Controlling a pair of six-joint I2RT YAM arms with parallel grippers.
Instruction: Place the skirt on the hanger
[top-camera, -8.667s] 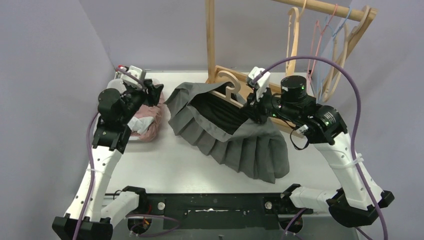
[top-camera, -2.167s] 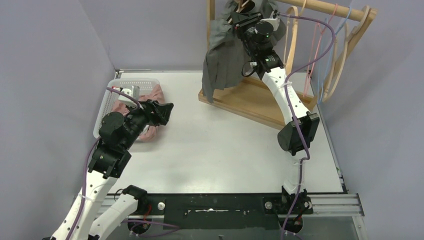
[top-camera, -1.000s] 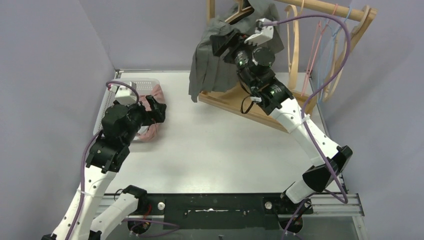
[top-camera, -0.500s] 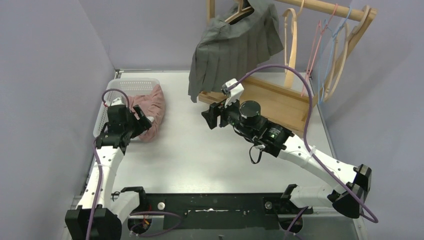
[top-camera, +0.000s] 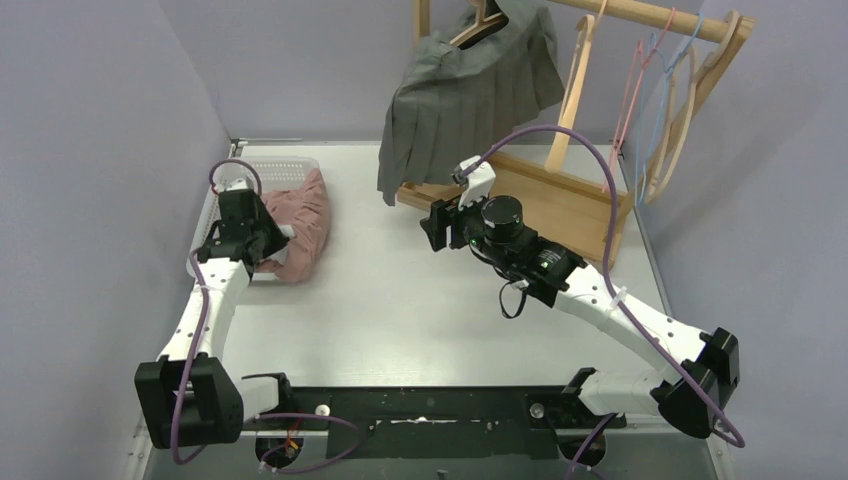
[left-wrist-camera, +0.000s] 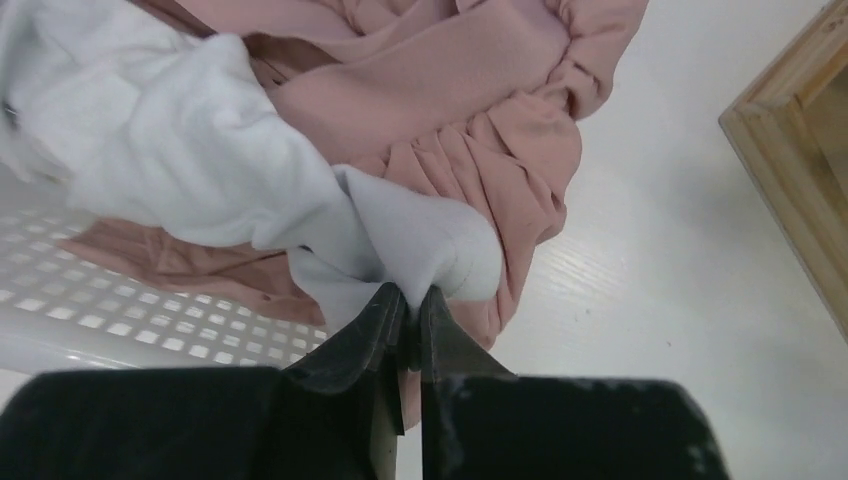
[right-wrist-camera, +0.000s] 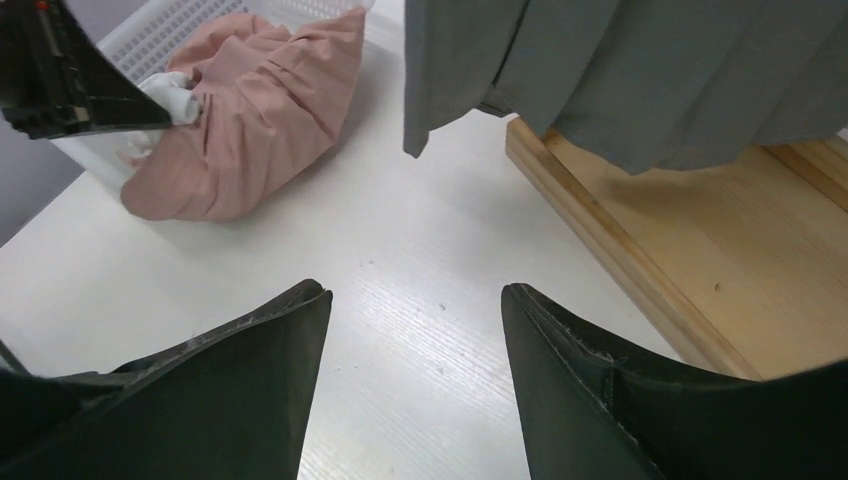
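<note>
Your right gripper (right-wrist-camera: 415, 300) has let go and come down in front of the rack (top-camera: 560, 195), fingers spread. The skirt (top-camera: 465, 95) now hangs on the hanger (top-camera: 480, 18) at the rack's top, so the job looks done. Left of the rack, your left gripper (left-wrist-camera: 410, 300) just pinched a white cloth (left-wrist-camera: 200, 150).

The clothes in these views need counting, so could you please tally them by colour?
Grey skirt: 1
Pink garment: 1
White cloth: 1
Total: 3
</note>
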